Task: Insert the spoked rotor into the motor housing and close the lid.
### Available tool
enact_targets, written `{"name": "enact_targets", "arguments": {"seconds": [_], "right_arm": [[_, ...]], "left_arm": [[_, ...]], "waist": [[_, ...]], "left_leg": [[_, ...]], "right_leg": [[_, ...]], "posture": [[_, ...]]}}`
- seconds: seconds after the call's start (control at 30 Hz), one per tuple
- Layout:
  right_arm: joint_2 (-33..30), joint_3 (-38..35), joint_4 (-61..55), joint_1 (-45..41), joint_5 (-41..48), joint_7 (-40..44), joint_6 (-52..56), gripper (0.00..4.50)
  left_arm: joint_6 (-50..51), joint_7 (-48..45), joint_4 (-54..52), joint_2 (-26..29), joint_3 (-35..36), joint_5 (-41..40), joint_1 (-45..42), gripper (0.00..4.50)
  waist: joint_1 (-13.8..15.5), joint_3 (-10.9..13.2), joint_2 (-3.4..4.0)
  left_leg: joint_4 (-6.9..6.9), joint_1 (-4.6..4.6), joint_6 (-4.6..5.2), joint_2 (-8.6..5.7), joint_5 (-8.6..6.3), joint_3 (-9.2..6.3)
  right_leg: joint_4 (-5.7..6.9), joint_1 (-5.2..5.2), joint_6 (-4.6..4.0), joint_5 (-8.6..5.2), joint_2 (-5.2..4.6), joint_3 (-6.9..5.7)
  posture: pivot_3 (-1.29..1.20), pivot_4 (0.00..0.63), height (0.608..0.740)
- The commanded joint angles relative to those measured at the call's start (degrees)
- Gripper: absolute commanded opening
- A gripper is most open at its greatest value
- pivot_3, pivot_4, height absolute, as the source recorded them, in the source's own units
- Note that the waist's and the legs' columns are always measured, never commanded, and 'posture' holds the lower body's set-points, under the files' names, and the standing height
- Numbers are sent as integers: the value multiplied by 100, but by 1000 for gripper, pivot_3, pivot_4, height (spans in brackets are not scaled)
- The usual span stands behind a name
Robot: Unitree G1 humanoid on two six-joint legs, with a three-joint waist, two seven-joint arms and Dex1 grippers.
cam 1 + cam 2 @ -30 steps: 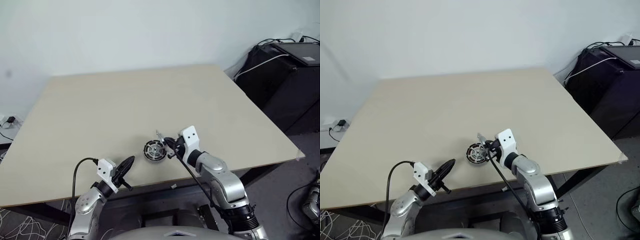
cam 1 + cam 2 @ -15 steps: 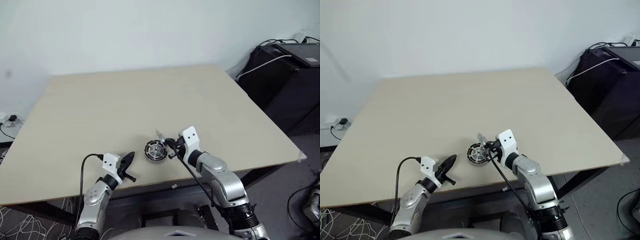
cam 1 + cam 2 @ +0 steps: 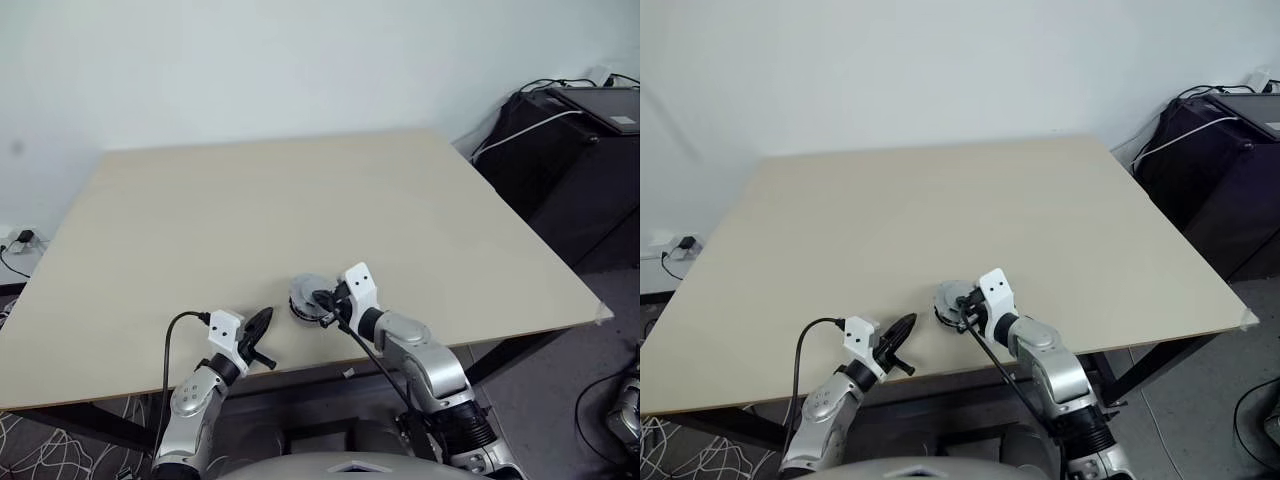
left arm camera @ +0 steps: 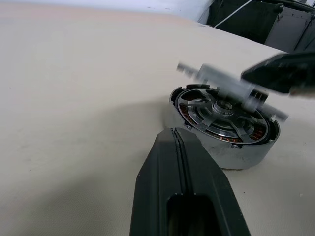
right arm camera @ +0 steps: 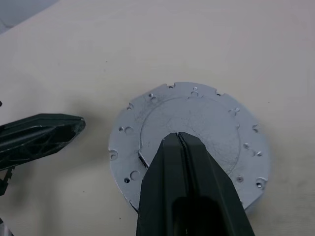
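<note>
The motor housing, a low silver-walled ring with coppery windings, rests near the table's front edge. The spoked rotor sits inside it, silver spokes around a central hub. The lid, a thin silvery round cap with small holes, hovers tilted just over the housing. My right gripper is shut over the lid's middle, and the same gripper shows over the housing in the left eye view. My left gripper is shut and holds nothing, a little short of the housing, low above the table.
The table's front edge runs just on the near side of both grippers. Black equipment with white and black cables stands beyond the table's right side. Most of the tabletop lies farther back toward the wall.
My right gripper has swung left and down with the lid, from beside the housing to right over it. The left gripper has stayed almost where it was.
</note>
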Motion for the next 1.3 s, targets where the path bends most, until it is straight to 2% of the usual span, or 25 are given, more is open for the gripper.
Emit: {"name": "enact_targets", "arguments": {"seconds": [0.03,0.33,0.57,0.67,1.07,1.3], "right_arm": [[47,18,100,-131,-14,31,-143,23],[-105,12,202,2,-54,33,-31,23],[-449,-54,-512,60,125,349,-146,23],[-574,-192,-680,-34,209,461,-282,615],[-796,52,370,-746,41,1258,-1007,4491],[-759,180,1130,-1148,-28,1711,-1204,4491]], "left_arm": [[10,21,-254,15,-4,-4,-80,0],[157,117,-536,-27,-84,25,9,0],[279,156,-683,47,-96,-4,-1,0],[258,112,-604,100,-29,-51,-62,0],[252,118,-699,50,-60,-20,4,0],[269,146,-756,47,-46,-20,39,0]], "waist": [[0,0,0],[-1,-2,0],[15,-3,0],[6,-1,-2],[8,1,-6],[12,1,-6]], "left_leg": [[0,0,0,0,0,0],[0,4,0,0,0,0],[2,9,0,0,0,0],[2,8,0,0,0,0],[2,9,0,0,0,0],[4,9,0,-1,0,0]], "right_leg": [[0,0,0,0,0,0],[1,4,0,0,0,0],[0,13,0,-1,-1,-1],[0,12,1,-1,0,-1],[-3,12,1,0,0,-1],[-2,13,1,2,0,-1]], "posture": [[0,0,740],[0,0,740],[0,0,740],[0,0,740],[0,0,740],[0,0,740]]}}
